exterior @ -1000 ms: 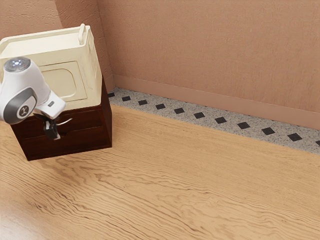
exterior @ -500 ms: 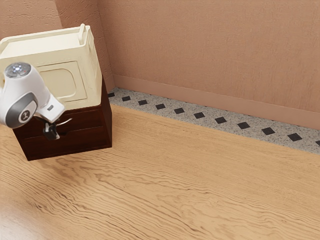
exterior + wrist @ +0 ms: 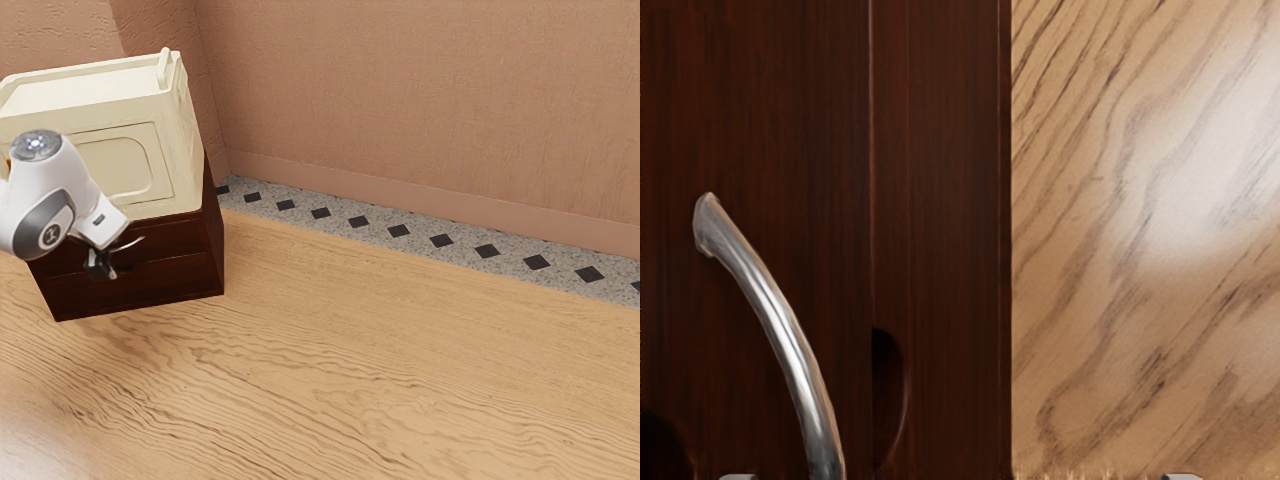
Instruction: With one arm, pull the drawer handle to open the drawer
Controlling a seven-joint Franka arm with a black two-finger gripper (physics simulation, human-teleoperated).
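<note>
- Floor (image 3: 380, 360) of pale wood; in the wrist view it lies to the same side of the handle as the lower drawer.
- Cabinet (image 3: 213, 225), dark brown, bears a cream box (image 3: 125, 160); its left part in the exterior view is partly behind my arm (image 3: 55, 185).
- Upper drawer (image 3: 183, 235) looks flush with the front, so I judge the opening has yet to begin; the lower drawer (image 3: 170, 279) sits beneath it.
- Handle (image 3: 796, 355), silver and bowed, is on the upper drawer's front, its long axis running along the front. One end is plain in the wrist view; the other runs out at the edge, and my gripper (image 3: 102, 264) covers that stretch in the exterior view.
- Fingers (image 3: 737, 477) stand wide apart, the handle's cut-off end between them but much nearer the fingertip away from the floor (off-centre, then, though the bar crosses the line between the tips, which should suit a pinch). The next move, as I judge it, is to centre on the bar, close, then draw straight out.
- Depth is hard to make out: I cannot tell whether either fingertip touches the metal.
</note>
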